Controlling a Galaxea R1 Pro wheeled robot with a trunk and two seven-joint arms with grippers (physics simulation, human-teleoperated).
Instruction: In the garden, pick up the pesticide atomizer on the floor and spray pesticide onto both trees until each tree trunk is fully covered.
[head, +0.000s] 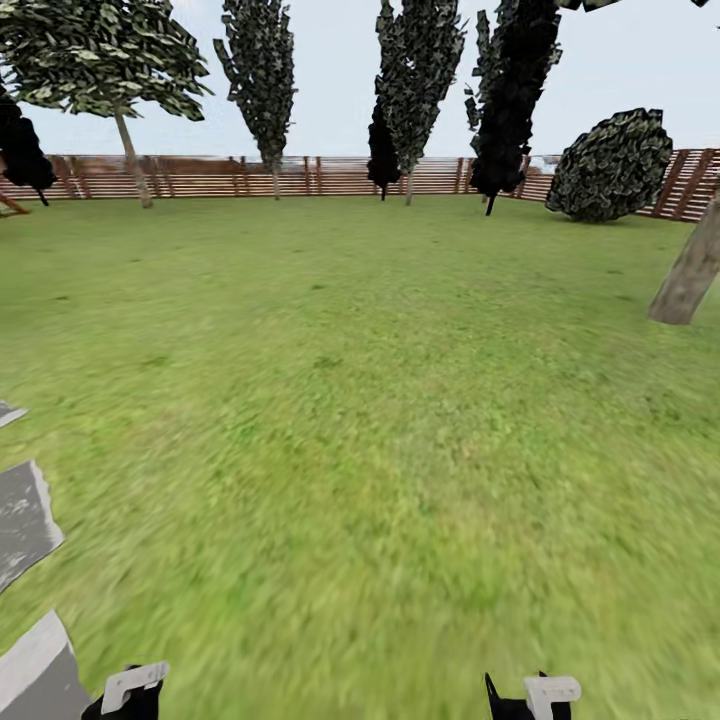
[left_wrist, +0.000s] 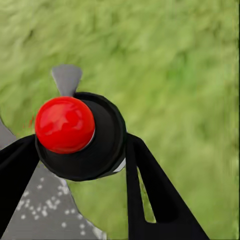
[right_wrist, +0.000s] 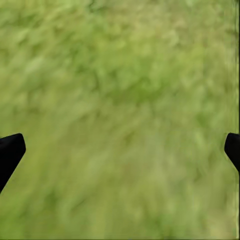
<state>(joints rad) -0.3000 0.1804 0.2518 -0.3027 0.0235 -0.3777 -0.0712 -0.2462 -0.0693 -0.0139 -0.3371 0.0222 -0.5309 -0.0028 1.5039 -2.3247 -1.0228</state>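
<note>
From the head camera the garden lay open ahead: a wide green lawn (head: 380, 400) ran back to a brown slatted wooden fence (head: 230, 176), with tall dark-leaved trees (head: 415, 80) standing along it and a rounded bush (head: 612, 165) near the fence at the right. A thick, mottled grey-tan tree trunk (head: 690, 268) leaned into view at the right edge, well apart from the robot. Grey stepping stones (head: 25, 520) lay in the grass at the lower left. At the bottom edge of that view the left tool (head: 128, 690) and the right tool (head: 530, 695) just showed over the grass. In the left wrist camera the left tool (left_wrist: 82, 150) was closed around the pesticide atomizer (left_wrist: 80, 137), a round black body with a glossy red top and a grey nozzle, its black fingers (left_wrist: 150, 185) pressed against either side, held above grass and a speckled grey stone. In the right wrist camera the right tool (right_wrist: 122, 150) stood wide, its fingertips (right_wrist: 10, 150) at opposite edges, with only grass between them.
</note>
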